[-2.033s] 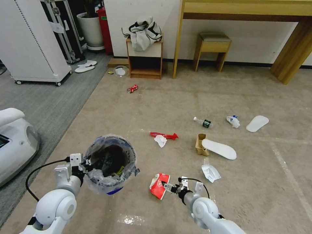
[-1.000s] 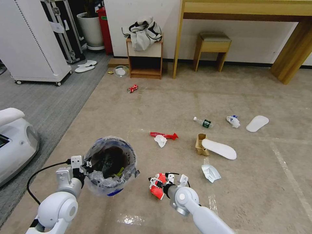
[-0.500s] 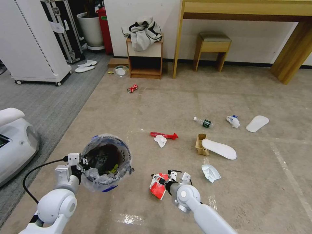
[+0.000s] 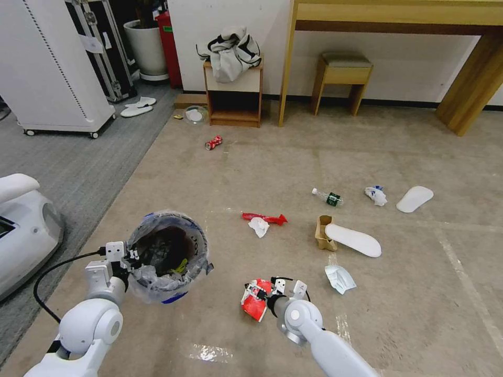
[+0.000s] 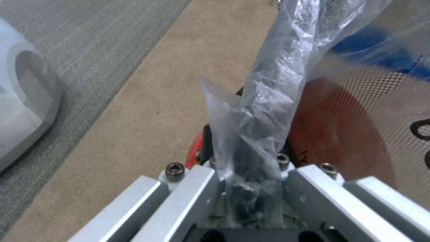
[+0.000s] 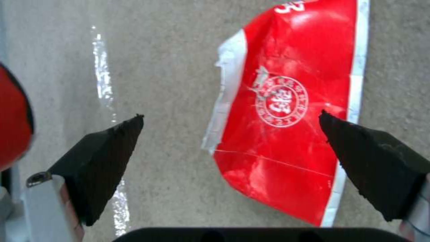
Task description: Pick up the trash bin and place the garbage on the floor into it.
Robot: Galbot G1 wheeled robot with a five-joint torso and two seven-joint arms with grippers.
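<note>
The trash bin (image 4: 173, 246), blue and red with a crinkled clear bag, hangs above the beige floor (image 4: 272, 167) at lower left. My left gripper (image 4: 130, 260) is shut on its rim and bag; in the left wrist view the gripper (image 5: 247, 183) pinches bag plastic (image 5: 273, 77) beside the bin's wall (image 5: 345, 134). My right gripper (image 4: 258, 291) points down, open, just above a red snack wrapper (image 4: 253, 306). The right wrist view has the dark fingertips (image 6: 105, 154) spread either side of the wrapper's (image 6: 291, 101) edge, not touching it.
Other garbage lies ahead: a red strip wrapper (image 4: 264, 217), tissue (image 4: 259, 226), brown carton (image 4: 323, 234), slippers (image 4: 353, 240), a bottle (image 4: 329, 198), a white wrapper (image 4: 339, 278), a can (image 4: 213, 142). A white machine (image 4: 23, 230) sits left on grey carpet. A cabinet (image 4: 234, 97) and stool (image 4: 343, 78) stand far back.
My left arm carried the bin a little leftward and farther out. My right arm swung from beside the red wrapper to pointing down over it, then held there.
</note>
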